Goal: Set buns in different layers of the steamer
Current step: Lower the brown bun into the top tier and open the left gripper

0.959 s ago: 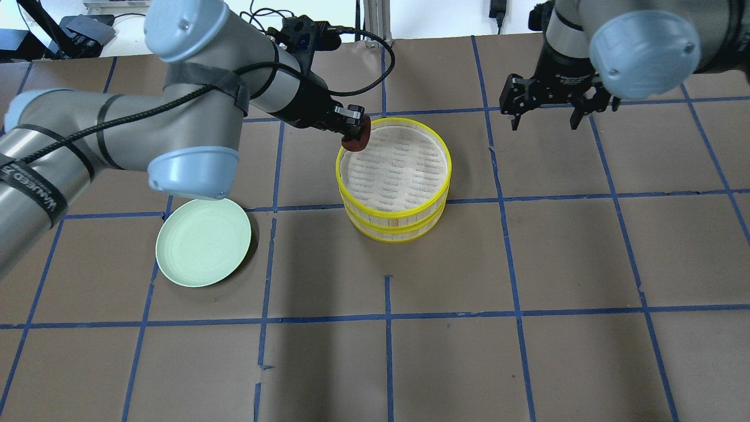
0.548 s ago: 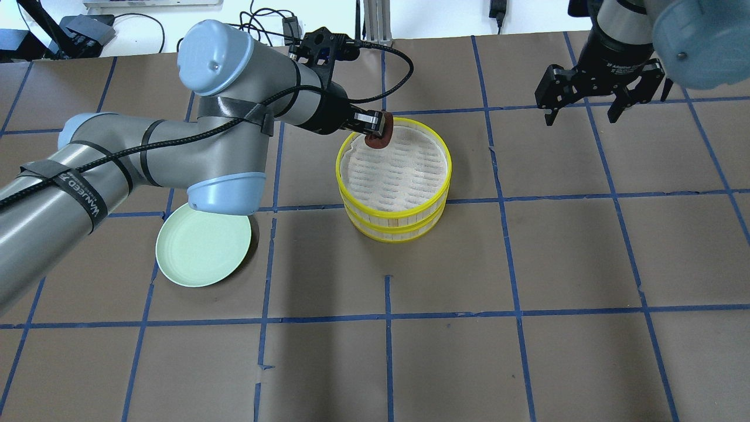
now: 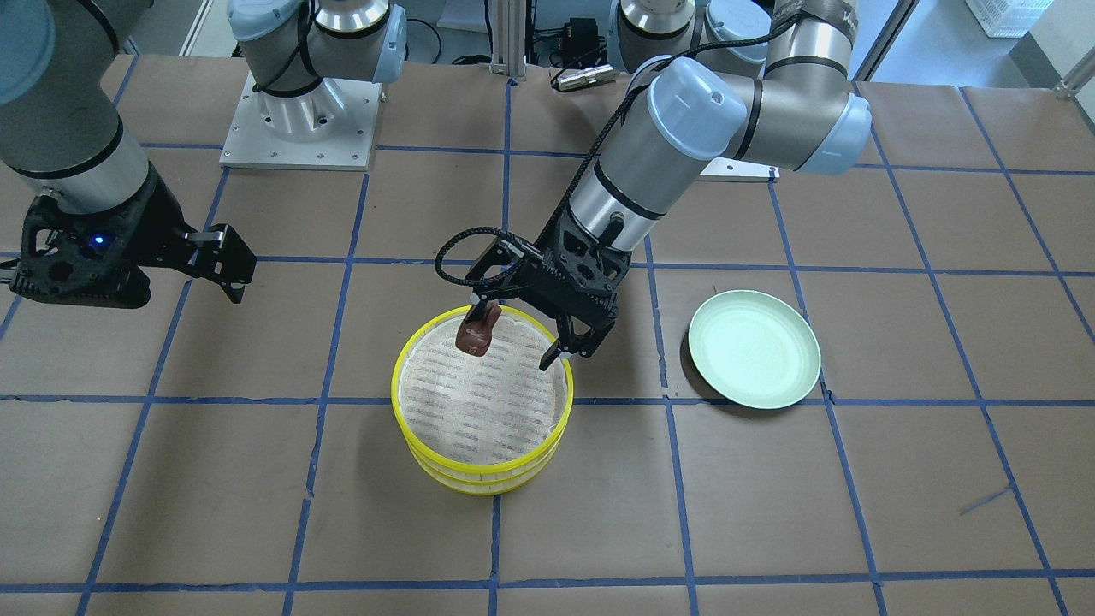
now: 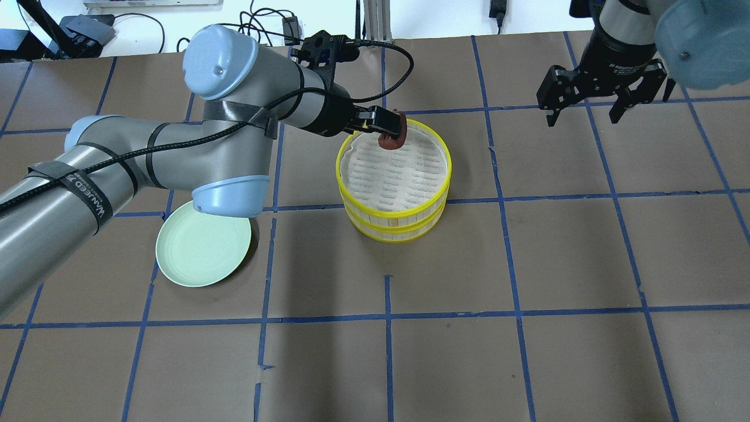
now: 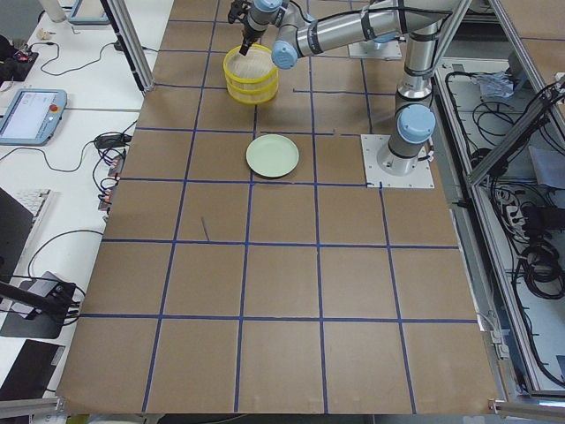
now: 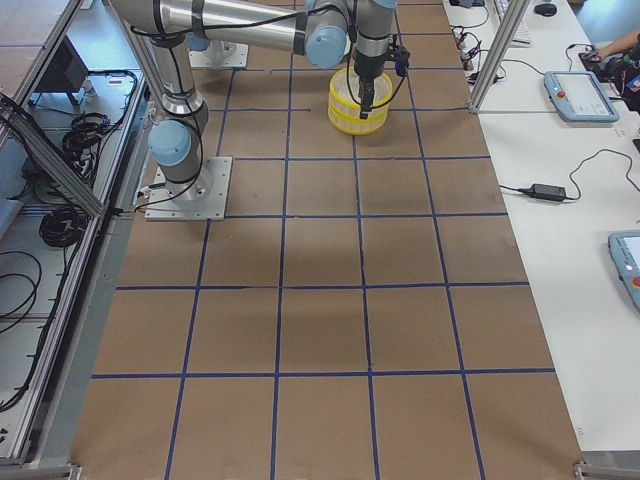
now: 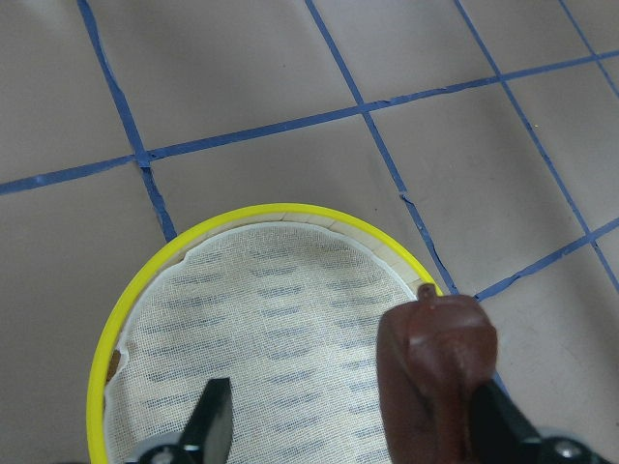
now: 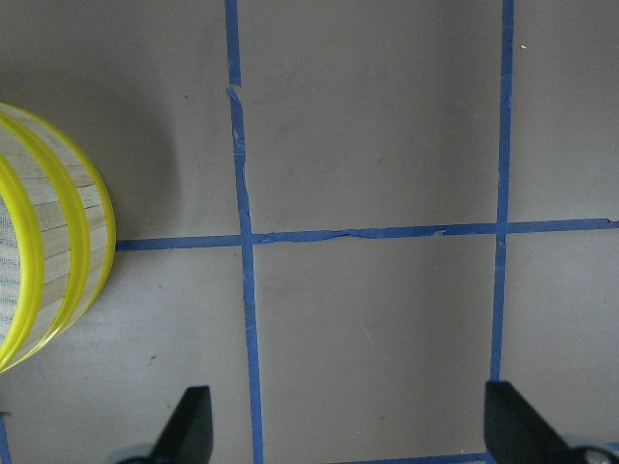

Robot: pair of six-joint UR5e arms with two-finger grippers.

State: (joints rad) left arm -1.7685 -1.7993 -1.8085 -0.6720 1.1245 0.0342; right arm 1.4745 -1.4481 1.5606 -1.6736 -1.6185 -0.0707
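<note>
The two steamer layers are stacked, yellow-rimmed, with a pale cloth floor in the top layer (image 4: 448, 170) (image 3: 395, 393) and the lower layer (image 4: 392, 231) under it. My left gripper (image 3: 518, 335) (image 4: 389, 126) (image 7: 358, 420) hangs over the top layer with its jaws apart. The dark reddish-brown bun (image 3: 476, 334) (image 4: 389, 140) (image 7: 435, 367) sits against one finger, with a wide gap to the other, well above the cloth. The white bun is out of view. My right gripper (image 4: 583, 114) (image 3: 233, 278) is open and empty, well away from the steamer on the robot's right.
A pale green plate (image 4: 202, 249) (image 3: 753, 346) lies empty on the brown table on the steamer's left-arm side, partly under my left elbow. Blue tape lines grid the table. The right wrist view shows only table and the steamer's side (image 8: 48, 251).
My left gripper carried the brown bun rightward over the steamer, and its jaws now stand apart. My right arm drew back to the right a second ago, then held still.
</note>
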